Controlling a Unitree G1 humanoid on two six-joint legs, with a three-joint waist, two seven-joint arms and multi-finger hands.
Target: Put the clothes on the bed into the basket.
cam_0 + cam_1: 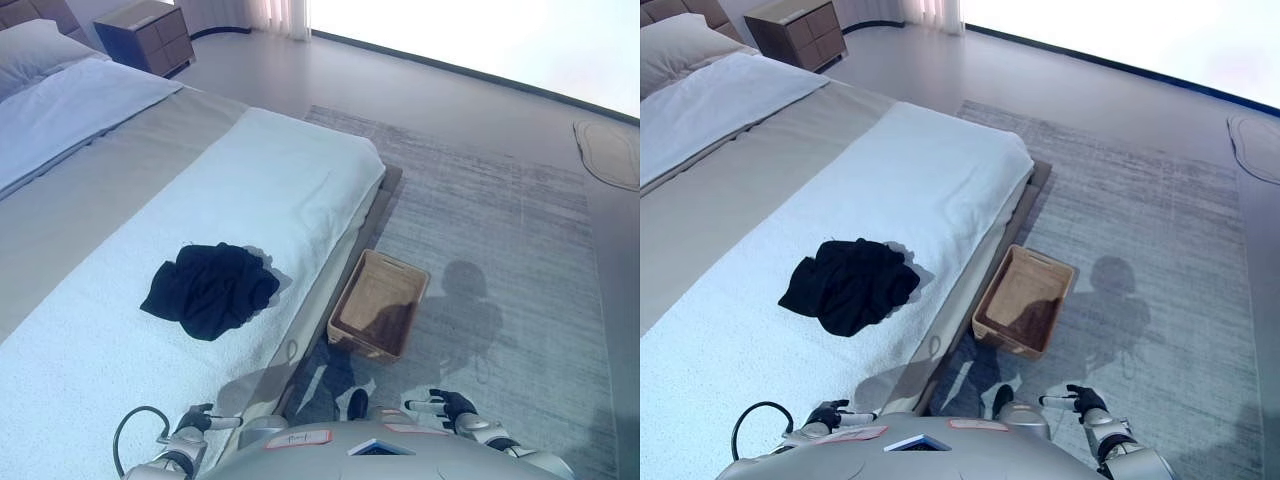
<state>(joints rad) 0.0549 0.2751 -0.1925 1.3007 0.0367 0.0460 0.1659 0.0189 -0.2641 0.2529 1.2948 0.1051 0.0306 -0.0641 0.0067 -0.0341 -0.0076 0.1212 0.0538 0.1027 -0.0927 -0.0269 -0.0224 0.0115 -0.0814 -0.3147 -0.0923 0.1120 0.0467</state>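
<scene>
Nearest the camera, the left hand (196,422) hangs low over the near edge of the bed (280,170), fingers loosely extended and holding nothing. The right hand (447,405) hovers above the grey rug (500,230) — fingers likewise relaxed and empty. Further out, a crumpled pile of black clothes (210,288) lies on the white blanket, well apart from both hands. Beside the bed's foot, on the rug, sits the woven basket (380,305) — upright, nothing visible inside it. Beyond, pillows (35,55) and a nightstand (150,35) stand at the bed's head.
</scene>
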